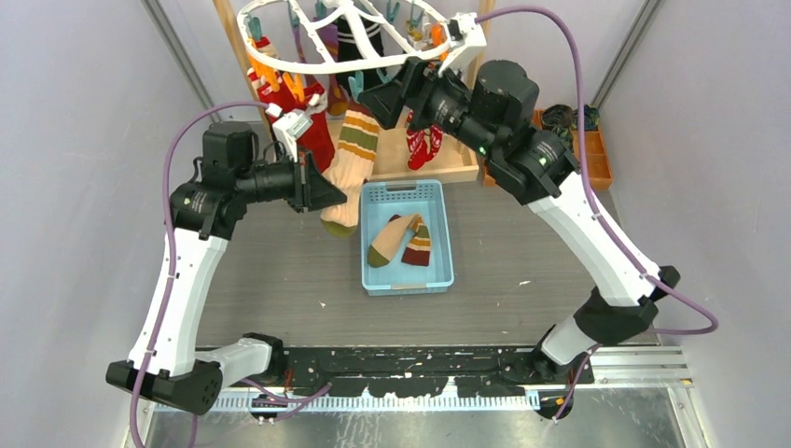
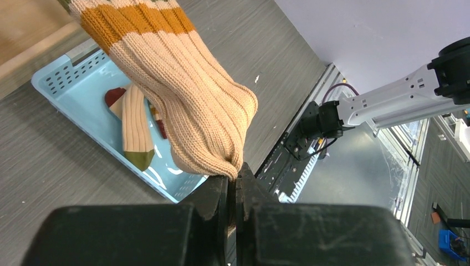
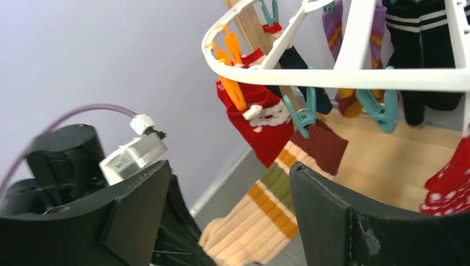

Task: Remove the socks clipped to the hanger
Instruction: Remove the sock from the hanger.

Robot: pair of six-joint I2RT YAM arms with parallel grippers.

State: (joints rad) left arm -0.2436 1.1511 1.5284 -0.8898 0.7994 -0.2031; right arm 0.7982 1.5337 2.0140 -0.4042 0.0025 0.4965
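We see the left gripper [image 2: 235, 180] pinching the beige striped sock [image 2: 188, 105] above the toe — its cuff clipped to the hanger [image 3: 354, 77], far centre. The right gripper [image 3: 230, 188] is spread; farther socks [image 3: 427, 61] are partly hidden.

Even, diffuse light fills the overhead view. The grey wood-grain worktop [image 1: 280, 271] carries only faint, soft-edged shadows beneath the arms, and the shiny metal floor plate [image 1: 420, 431] at the near edge shows pale glare. That view is sharp, its side walls leaning outward toward the corners.

In the left wrist view the beige ribbed knit sock with an orange band [image 2: 188, 105] is crisp and bright. The black left claw [image 2: 235, 185] is dark and soft, and white reflections streak the light blue plastic basket [image 2: 55, 83].

In the right wrist view the black right claw [image 3: 228, 172] is blurred, the sock's lower part smeared, and the white plastic oval hanger ring [image 3: 388, 78] nearly blown out.
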